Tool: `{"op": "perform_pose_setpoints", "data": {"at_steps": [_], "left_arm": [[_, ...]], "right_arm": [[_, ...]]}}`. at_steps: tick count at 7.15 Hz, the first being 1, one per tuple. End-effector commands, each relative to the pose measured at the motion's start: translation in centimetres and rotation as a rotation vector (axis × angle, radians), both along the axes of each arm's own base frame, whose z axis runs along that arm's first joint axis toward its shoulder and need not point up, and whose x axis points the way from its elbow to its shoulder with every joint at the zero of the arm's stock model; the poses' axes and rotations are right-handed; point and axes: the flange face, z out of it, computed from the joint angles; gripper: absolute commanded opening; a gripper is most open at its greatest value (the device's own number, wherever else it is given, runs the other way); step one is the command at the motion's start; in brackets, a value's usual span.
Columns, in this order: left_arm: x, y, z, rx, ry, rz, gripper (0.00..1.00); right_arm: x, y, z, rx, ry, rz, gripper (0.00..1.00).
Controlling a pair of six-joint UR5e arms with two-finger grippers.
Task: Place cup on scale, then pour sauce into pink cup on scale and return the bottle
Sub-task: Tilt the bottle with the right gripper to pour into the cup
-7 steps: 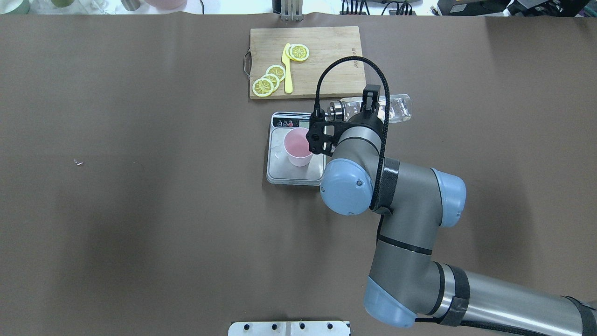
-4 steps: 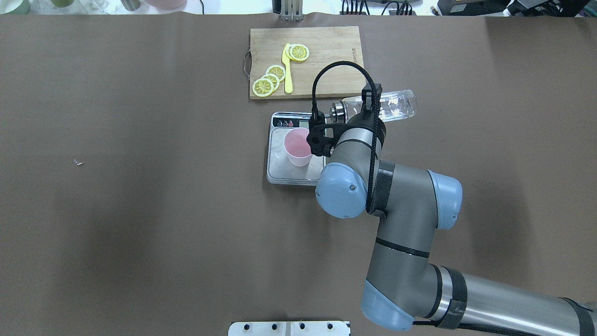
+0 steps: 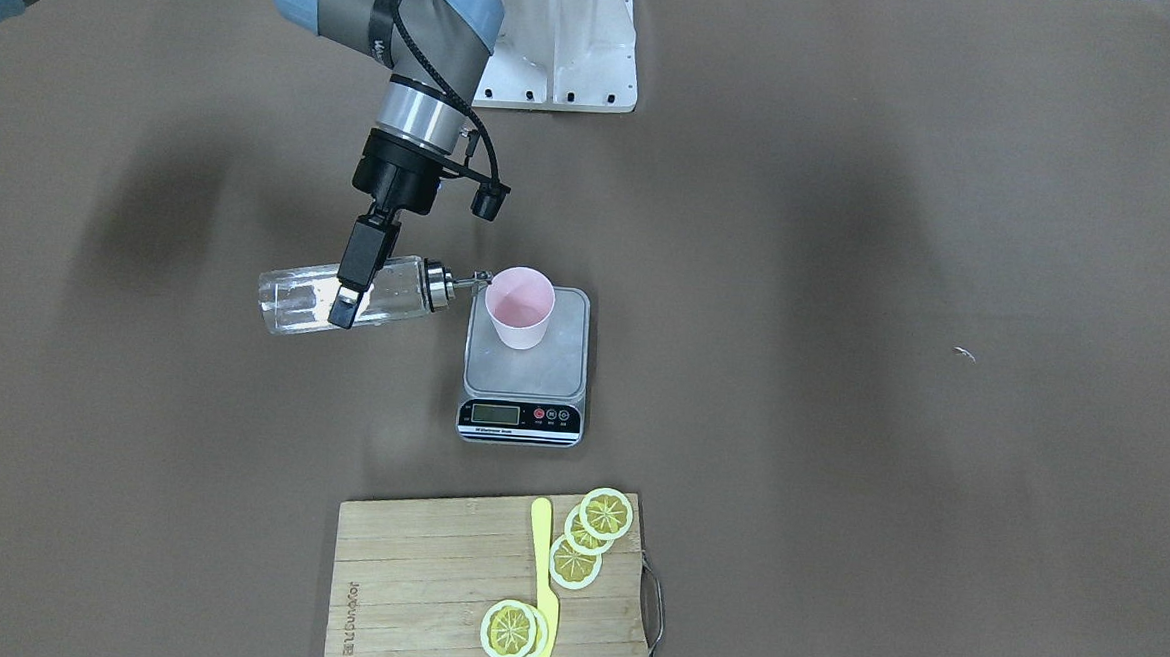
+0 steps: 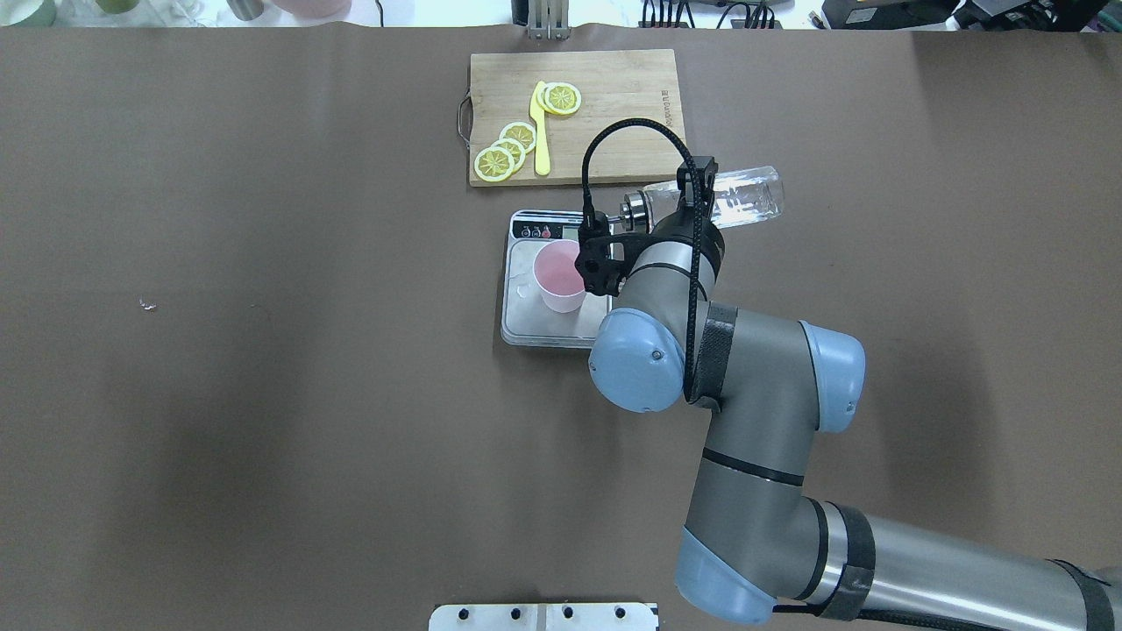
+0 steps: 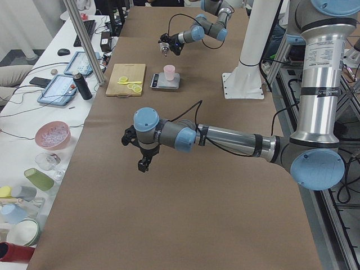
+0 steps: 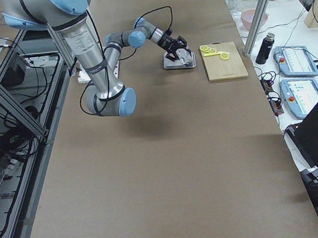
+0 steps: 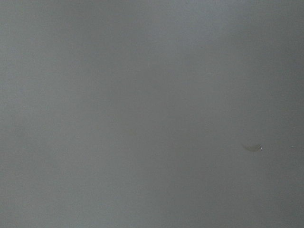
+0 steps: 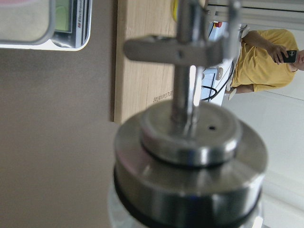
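The work table (image 4: pixel 263 394) is covered edge to edge with a brown sheet. A white side bench (image 5: pixel 17 169) runs along one long edge, behind an aluminium post (image 5: pixel 84 42), and carries tablets (image 5: pixel 56 90) and a pink bowl (image 5: pixel 53 135). The floor (image 6: pixel 6 211) on the opposite side is tiled. Lighting is even, with soft shadows.

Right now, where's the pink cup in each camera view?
Front-facing: cup, centre, on the scale.
Overhead: cup just above centre.
Exterior left: cup top centre, far.
Exterior right: too small to make out.
Left wrist: not in it.
Right wrist: not clearly in it.
Shared landmark: the scale.
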Motion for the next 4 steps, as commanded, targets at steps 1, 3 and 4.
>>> {"op": "perform_pose_setpoints", "data": {"at_steps": [1, 3, 4], "left_arm": [[-0.04, 0.00, 0.08, -0.002, 0.001, -0.001, 0.99], [-0.04, -0.01, 0.23, -0.005, 0.001, -0.001, 0.99], [-0.03, -0.07, 0.24, -0.005, 0.001, -0.001, 0.99]], "right_arm": [[-0.08, 0.09, -0.38, 0.000, 0.029, -0.004, 0.23], [0.01, 0.14, -0.81, 0.004, 0.016, -0.005, 0.23], [0.04, 0.18, -0.79, 0.002, 0.011, -0.006, 0.23]]}}
